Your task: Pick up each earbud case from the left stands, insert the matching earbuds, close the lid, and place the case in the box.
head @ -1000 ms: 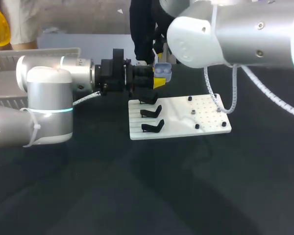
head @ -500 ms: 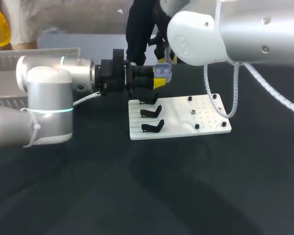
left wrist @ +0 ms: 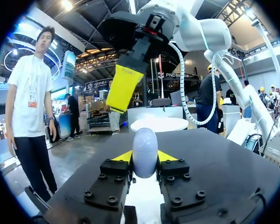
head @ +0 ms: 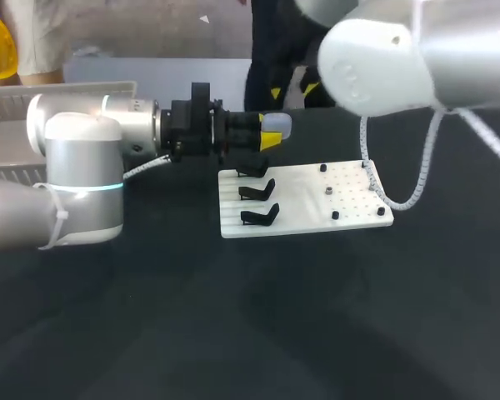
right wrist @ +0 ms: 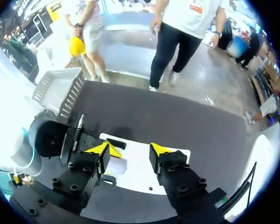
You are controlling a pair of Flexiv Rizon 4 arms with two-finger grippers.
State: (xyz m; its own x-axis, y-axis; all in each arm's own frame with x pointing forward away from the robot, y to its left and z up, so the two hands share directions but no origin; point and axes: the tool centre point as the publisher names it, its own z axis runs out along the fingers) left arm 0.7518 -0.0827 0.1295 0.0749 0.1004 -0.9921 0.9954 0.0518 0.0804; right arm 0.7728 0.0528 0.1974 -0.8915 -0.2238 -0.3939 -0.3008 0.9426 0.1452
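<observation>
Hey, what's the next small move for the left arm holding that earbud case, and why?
Probably swing the left gripper toward the box at the table's left side. The earbud case looks closed between its fingers, and the right gripper hangs open and empty above it, so only placing seems left.

Smooth plastic earbud case (left wrist: pixel 144 151), matt table (head: pixel 317 317)
</observation>
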